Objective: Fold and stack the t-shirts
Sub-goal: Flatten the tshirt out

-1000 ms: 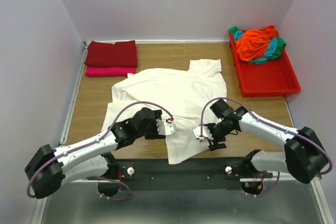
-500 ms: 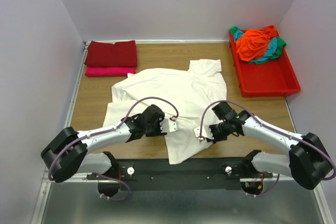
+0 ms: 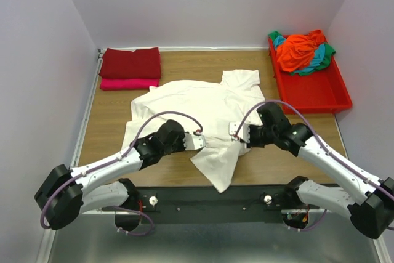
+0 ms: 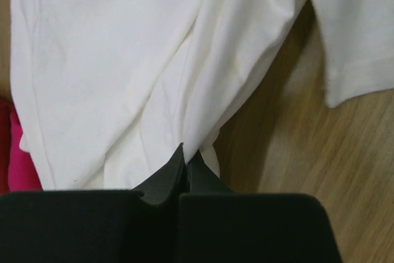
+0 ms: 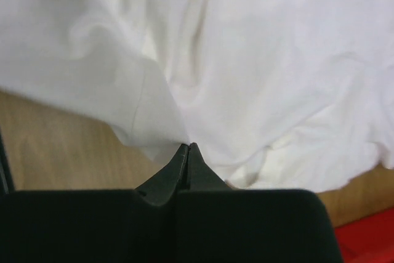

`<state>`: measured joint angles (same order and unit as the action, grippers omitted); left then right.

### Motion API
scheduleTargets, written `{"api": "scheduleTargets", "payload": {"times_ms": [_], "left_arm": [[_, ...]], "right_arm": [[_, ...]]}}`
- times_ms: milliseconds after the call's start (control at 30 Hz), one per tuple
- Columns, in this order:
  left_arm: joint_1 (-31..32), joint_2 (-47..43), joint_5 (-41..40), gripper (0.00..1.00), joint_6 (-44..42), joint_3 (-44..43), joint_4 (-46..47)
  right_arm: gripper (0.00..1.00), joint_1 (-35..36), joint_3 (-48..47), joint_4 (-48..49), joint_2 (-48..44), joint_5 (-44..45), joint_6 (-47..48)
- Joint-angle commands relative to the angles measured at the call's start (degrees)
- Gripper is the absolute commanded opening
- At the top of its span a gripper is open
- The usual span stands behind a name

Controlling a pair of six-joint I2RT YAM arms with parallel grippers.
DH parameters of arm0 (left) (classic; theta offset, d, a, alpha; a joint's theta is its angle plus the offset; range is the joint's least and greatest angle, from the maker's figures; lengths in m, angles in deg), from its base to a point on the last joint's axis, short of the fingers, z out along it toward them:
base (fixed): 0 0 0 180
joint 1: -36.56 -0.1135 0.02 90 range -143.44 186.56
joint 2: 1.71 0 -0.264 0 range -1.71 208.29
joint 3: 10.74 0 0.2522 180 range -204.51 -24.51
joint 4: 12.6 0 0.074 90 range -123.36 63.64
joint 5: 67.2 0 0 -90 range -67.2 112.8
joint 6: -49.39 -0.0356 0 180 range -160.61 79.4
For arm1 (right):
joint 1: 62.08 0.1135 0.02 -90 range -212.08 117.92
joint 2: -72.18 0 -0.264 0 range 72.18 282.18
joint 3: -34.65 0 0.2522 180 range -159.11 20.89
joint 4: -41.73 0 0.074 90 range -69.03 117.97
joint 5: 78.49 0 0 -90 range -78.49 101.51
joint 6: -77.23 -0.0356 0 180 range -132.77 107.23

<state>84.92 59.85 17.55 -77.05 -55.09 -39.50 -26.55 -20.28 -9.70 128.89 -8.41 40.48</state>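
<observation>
- Top view: the cream-white t-shirt lies spread in the middle of the desk, and its near edge is drawn into a point towards the arm bases.
- The left fingers and the right fingers meet this cloth near each other, one on either side of the drawn-up fold.
- At the far left corner a folded dark red t-shirt lies against a folded pink t-shirt.
- At the far right a red tray holds a heap of orange, teal and green t-shirts.
- Left wrist view: the left fingers are pressed together, with a fold of the cream-white t-shirt pinched at their tips. Bare desk shows to the right and the pink t-shirt at the left edge.
- Right wrist view: the right fingers are likewise closed and grip an edge of the cream-white t-shirt. The cloth rises off the desk, and a corner of the red tray shows at lower right.
</observation>
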Motion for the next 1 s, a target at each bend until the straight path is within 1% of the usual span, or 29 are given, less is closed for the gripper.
{"api": "scheduleTargets", "payload": {"times_ms": [0,33,67,100,133,167,200,267,300,333,367,400,433,500,533,600,667,700,733,767,800,833,867,900,933,967], "left_arm": [[-2.9,-2.1,-5.4,0.00,-1.4,-4.1,0.2],[-4.1,-2.1,-5.8,0.00,-2.0,-5.3,0.7],[-6.7,-2.1,-6.7,0.00,-2.7,-6.8,1.0],[-8.2,-2.1,-7.2,0.00,-3.4,-8.5,1.5],[-9.4,-2.0,-7.7,0.00,-3.8,-12.4,2.2],[-11.0,-2.0,-9.0,0.00,-4.4,-14.7,2.7],[-12.9,-2.0,-9.8,0.00,-5.6,-19.5,3.6],[-14.6,-2.1,-11.4,0.00,-6.7,-25.0,4.4],[-15.4,-2.4,-12.7,0.00,-7.9,-27.6,4.9],[-15.4,-3.4,-13.0,0.00,-8.8,-32.4,6.2],[-15.6,-4.1,-13.0,0.00,-9.5,-34.5,7.0],[-15.5,-5.0,-12.1,0.00,-10.0,-36.4,7.7],[-15.5,-7.1,-11.2,0.00,-10.8,-39.4,9.0],[-15.5,-9.7,-7.8,0.00,-11.5,-40.9,11.3],[-15.4,-12.3,-4.9,0.00,-12.0,-41.5,11.6],[-15.4,-16.0,-2.5,0.00,-12.4,-41.0,11.0],[-15.5,-18.2,1.6,0.00,-12.3,-40.4,8.4],[-15.5,-19.2,7.5,0.00,-12.2,-39.7,5.8],[-15.5,-21.5,14.2,0.00,-10.9,-37.3,4.8],[-15.5,-22.4,14.2,0.00,-10.8,-36.0,3.4],[-15.5,-23.5,22.8,0.00,-10.3,-34.4,0.5],[-15.5,-25.5,26.9,0.00,-9.7,-30.7,-0.5],[-15.5,-26.3,35.6,0.00,-8.9,-28.7,-1.0],[-15.5,-27.3,40.0,0.00,-6.6,-26.6,-1.6],[-15.5,-28.4,44.3,0.00,-5.4,-22.6,-1.6],[-15.4,-28.7,48.5,0.00,-3.6,-20.8,-1.4]], "right_arm": [[0.01,-0.5,-11.8,3.7,5.7,8.1,-9.8],[0.01,-0.6,-15.0,4.3,7.5,9.6,-10.4],[0.01,-0.9,-20.8,6.4,9.0,13.5,-11.4],[0.01,-1.7,-24.5,7.8,10.6,15.0,-12.4],[0.01,-2.4,-28.0,9.0,14.0,15.7,-12.8],[0.01,-3.3,-31.4,11.6,15.5,16.4,-13.5],[0.01,-5.4,-40.0,12.8,17.4,16.4,-16.1],[0.01,-7.5,-49.1,13.9,21.9,15.3,-18.8],[0.01,-9.1,-56.4,14.0,23.0,13.9,-20.9],[0.01,-9.5,-60.1,14.3,23.7,13.3,-21.8],[0.01,-10.1,-63.0,14.2,24.6,13.0,-22.4],[0.01,-10.6,-65.4,14.3,24.8,12.8,-23.0],[0.01,-10.7,-70.0,14.1,24.8,12.8,-24.7],[0.01,-11.2,-72.9,13.3,23.6,13.1,-26.0],[0.01,-11.4,-74.6,11.4,23.1,12.8,-26.2],[0.01,-12.5,-74.1,8.1,20.0,11.8,-25.5],[0.01,-13.2,-72.3,4.2,17.4,10.2,-23.7],[0.01,-13.6,-69.8,1.7,14.5,8.2,-19.9],[0.01,-13.7,-65.4,-3.0,12.7,6.1,-17.9],[0.01,-14.0,-65.4,-5.7,11.2,6.1,-15.6],[0.01,-14.5,-60.2,-8.7,9.5,4.2,-10.7],[0.01,-14.9,-57.7,-13.7,5.8,3.8,-8.7],[0.01,-15.4,-55.4,-16.7,4.1,2.1,-6.3],[0.01,-16.8,-50.0,-19.7,2.0,1.2,-1.7],[0.01,-17.9,-47.5,-23.7,-1.4,0.6,-0.4],[0.01,-18.9,-44.5,-24.5,-3.3,0.7,0.3]]}}
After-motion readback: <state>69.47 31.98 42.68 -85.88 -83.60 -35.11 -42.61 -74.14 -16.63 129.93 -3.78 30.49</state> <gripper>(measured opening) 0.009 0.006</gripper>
